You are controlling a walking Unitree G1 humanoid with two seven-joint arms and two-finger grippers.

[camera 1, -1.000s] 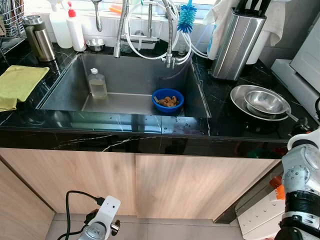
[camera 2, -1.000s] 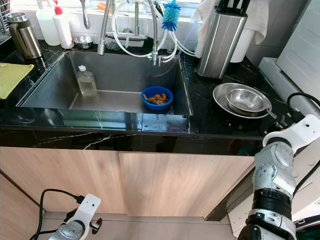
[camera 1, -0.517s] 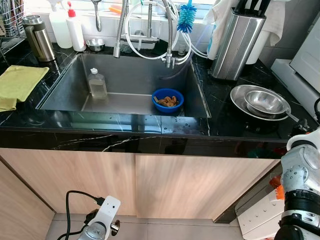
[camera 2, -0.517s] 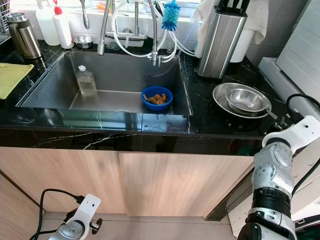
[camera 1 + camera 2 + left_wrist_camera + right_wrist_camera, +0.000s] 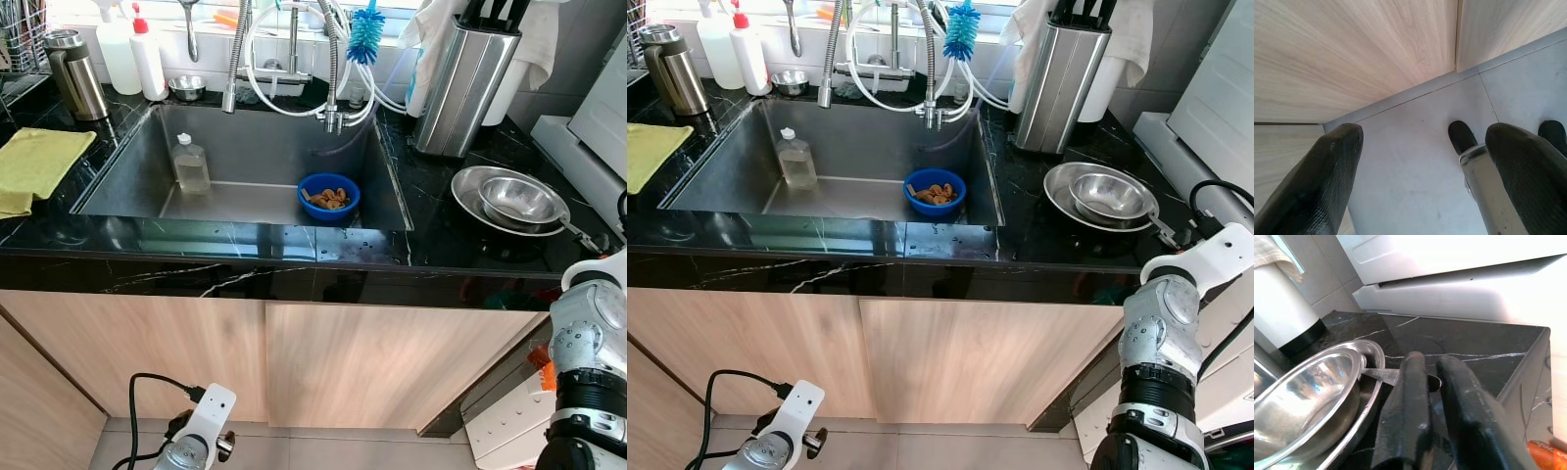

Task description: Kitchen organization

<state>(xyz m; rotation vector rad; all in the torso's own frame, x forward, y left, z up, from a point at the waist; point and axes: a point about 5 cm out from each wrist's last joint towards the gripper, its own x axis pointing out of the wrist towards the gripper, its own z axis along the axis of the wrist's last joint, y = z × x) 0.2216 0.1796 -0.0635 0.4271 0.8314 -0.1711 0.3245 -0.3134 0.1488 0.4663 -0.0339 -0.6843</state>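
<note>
Yellow cloth [image 5: 34,166] is lying on the black marble counter [image 5: 460,235] at far left, beside a steel kettle [image 5: 76,73]. In the sink [image 5: 255,152] a clear bottle [image 5: 190,164] is standing left of a blue bowl [image 5: 328,197] of food. Right of the sink, the knife block [image 5: 464,83] is standing behind nested steel bowls [image 5: 514,200]. The left gripper [image 5: 1425,161] is hanging wide open over grey floor by the wooden cabinet [image 5: 1352,54]. The right gripper [image 5: 1437,382] is at a metal handle [image 5: 1382,376] at the bowls' rim, fingers nearly closed.
</note>
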